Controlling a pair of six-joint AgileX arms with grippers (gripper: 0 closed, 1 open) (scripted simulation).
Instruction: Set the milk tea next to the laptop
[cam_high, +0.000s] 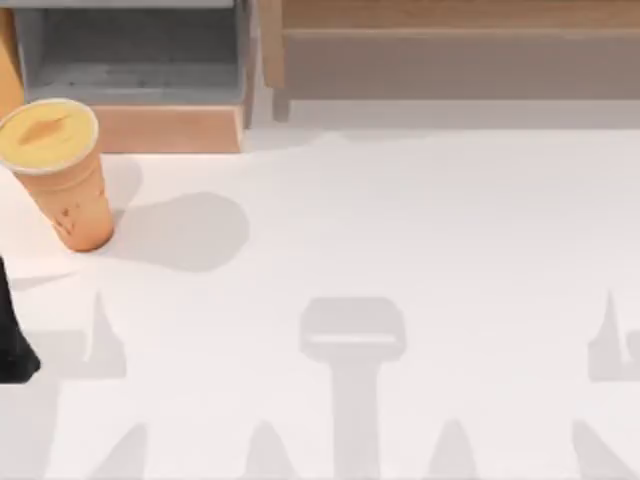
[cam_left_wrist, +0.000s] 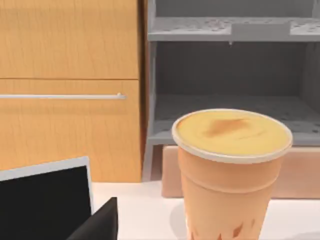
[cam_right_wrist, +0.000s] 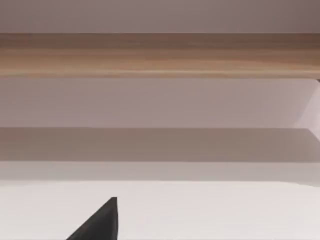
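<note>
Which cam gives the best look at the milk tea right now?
Left wrist view: the milk tea stands close and upright, with its pale rim, flat yellow-orange top and the specks low on its wall, in front of the grey shelf. The top view has it at the table's left edge, seen from above. The right wrist view faces a wooden rail.

Top view overhead; left wrist low, both sharing milk tea (cam_high: 58, 175).
</note>
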